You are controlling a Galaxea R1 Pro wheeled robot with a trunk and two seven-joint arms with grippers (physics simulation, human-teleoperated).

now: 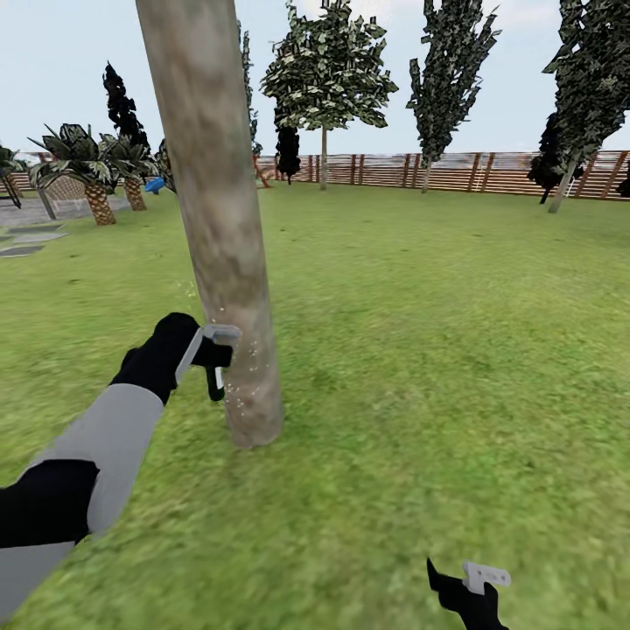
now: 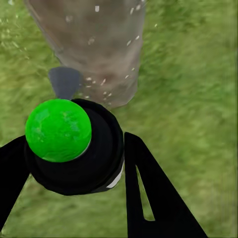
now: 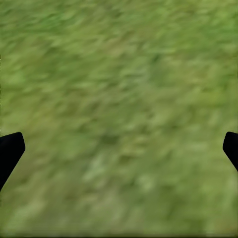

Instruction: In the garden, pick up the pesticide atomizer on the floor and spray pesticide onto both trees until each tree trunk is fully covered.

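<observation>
The left gripper (image 1: 213,354) was closed around the black pesticide bottle (image 1: 215,381), which hung down from it just beside the lower part of the thick pale tree trunk (image 1: 219,219) at about 9 o'clock from the trunk. Fine white specks of pesticide (image 1: 238,367) dotted the air and bark between bottle and trunk. In the left wrist view the bottle (image 2: 82,153) appeared as a round black body topped by a bright green cap (image 2: 58,130), held between the black fingers (image 2: 148,193), and it pointed at the trunk (image 2: 94,44) where more white specks (image 2: 101,82) were scattered. The trunk stood on the green grass floor (image 1: 420,350), leaning slightly toward 11 o'clock. The right gripper (image 1: 468,582) sat low in the head view at about 5 o'clock from the trunk, well apart from it, over bare grass. In the right wrist view its two fingertips (image 3: 10,148) stood at the far edges with grass (image 3: 119,114) between them, so it was spread wide and holding nothing. Toward 12 o'clock a second pale-trunked tree (image 1: 325,79) stood near the brown slatted fence (image 1: 455,171), with dark leafy trees to either side; palms (image 1: 87,166) and grey stepping stones (image 1: 31,241) lay off toward 10 o'clock.
</observation>
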